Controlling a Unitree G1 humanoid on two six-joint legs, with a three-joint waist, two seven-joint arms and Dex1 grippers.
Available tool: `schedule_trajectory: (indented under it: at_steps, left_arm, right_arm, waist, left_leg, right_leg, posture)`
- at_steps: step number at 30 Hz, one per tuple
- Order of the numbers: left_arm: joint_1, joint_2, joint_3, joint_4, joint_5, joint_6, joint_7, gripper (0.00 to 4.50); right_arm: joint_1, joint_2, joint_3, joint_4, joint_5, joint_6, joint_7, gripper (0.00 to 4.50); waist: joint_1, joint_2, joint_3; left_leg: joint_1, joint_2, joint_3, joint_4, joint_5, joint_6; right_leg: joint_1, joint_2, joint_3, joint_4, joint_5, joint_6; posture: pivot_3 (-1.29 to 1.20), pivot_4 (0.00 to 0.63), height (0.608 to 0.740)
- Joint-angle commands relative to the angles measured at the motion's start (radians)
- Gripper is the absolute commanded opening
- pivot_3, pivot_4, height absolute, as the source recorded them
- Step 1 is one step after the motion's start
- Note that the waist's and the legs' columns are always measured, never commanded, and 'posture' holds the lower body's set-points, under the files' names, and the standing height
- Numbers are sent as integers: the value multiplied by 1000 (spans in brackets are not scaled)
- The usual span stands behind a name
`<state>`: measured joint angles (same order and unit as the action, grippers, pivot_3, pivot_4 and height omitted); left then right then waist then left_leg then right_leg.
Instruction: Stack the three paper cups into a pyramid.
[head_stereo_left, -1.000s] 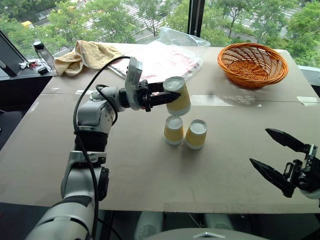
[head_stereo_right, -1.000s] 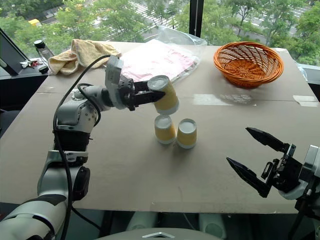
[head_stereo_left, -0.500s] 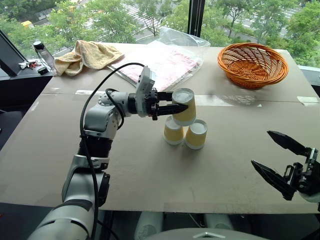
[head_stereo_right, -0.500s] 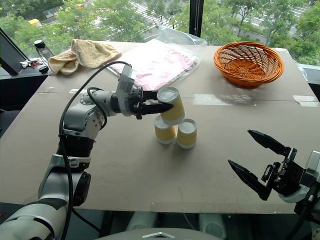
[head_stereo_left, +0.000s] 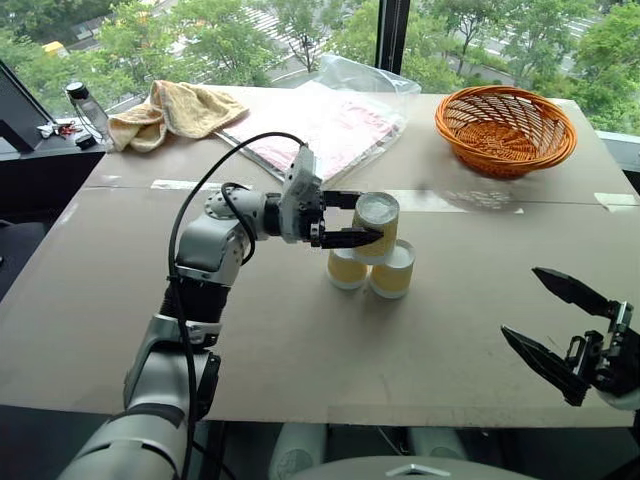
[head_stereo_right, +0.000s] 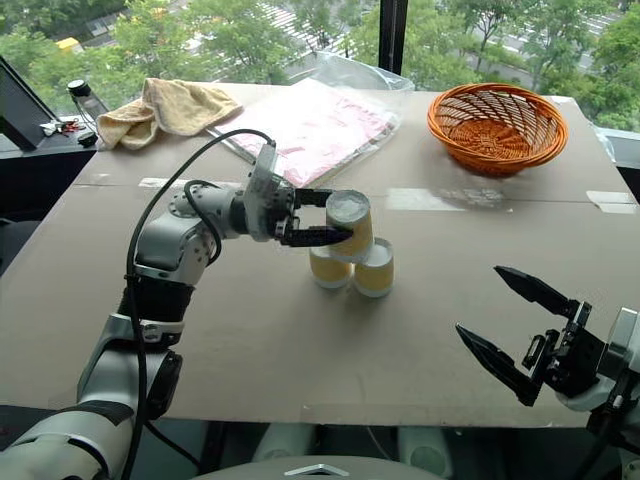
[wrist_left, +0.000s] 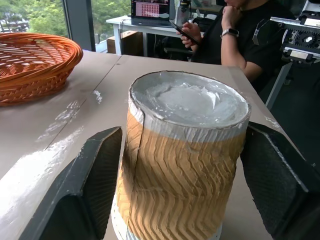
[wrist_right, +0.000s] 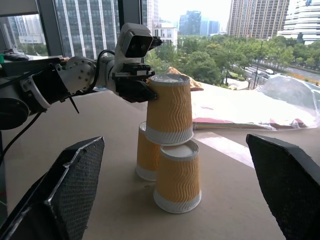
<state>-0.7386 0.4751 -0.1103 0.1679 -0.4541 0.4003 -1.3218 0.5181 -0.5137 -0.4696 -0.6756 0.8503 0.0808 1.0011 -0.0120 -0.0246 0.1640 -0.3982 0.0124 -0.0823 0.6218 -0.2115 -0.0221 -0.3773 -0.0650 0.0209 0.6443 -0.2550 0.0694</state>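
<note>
Since a second ago the left gripper has lowered the top paper cup onto the two base paper cups, inverted mid-table; its fingers now flank that cup with visible gaps. Right gripper hovers wide open, empty, well apart.

Brown table, matte, a seam with pale tape running across it beyond the left pincer. Past the seam, well apart from that pincer: orange wicker basket, clear plastic bag over pink sheets, crumpled tan towel. Dark side desk with a bottle. Big windows, green trees, daylight. Wrist view: seated person in black holding a phone.
</note>
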Motion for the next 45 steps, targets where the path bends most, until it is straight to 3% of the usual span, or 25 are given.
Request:
schedule_trajectory:
  at_steps: [1,10,30,35,45]
  left_arm:
    - [7,0,17,-32,-16,-8,3,4484]
    - [99,29,124,-179,-147,73,48,4484]
    - [258,44,415,-371,-445,270,371,4484]
    - [271,61,430,-335,-381,227,453,4484]
    - [703,219,428,-302,-189,36,268,4484]
  right_arm:
    - [4,-2,-8,-7,4,-19,13,4500]
    - [4,-18,-16,-10,19,1,5,4500]
    - [-59,-97,-25,-44,95,116,-69,4500]
    - [-54,-104,-34,4,64,116,-55,4500]
    - [143,-127,-153,305,-165,-6,108,4500]
  waist:
    - [0,0,0]
    - [-2,0,0]
    - [2,1,0]
    - [1,1,0]
    - [1,2,0]
  left_leg:
    - [0,0,0,0,0,0]
    - [0,0,0,0,0,0]
    - [0,0,0,1,0,0]
    - [0,0,0,1,0,0]
    - [1,1,4,-3,0,0]
  right_leg:
    - [0,0,0,0,0,0]
    - [0,0,0,0,0,0]
    - [1,0,0,0,0,0]
    - [1,0,0,0,0,0]
    - [-1,0,3,-2,-2,-4]
  posture:
    - [0,150,740]
    - [0,150,740]
    - [0,150,740]
    - [0,150,740]
    - [0,150,740]
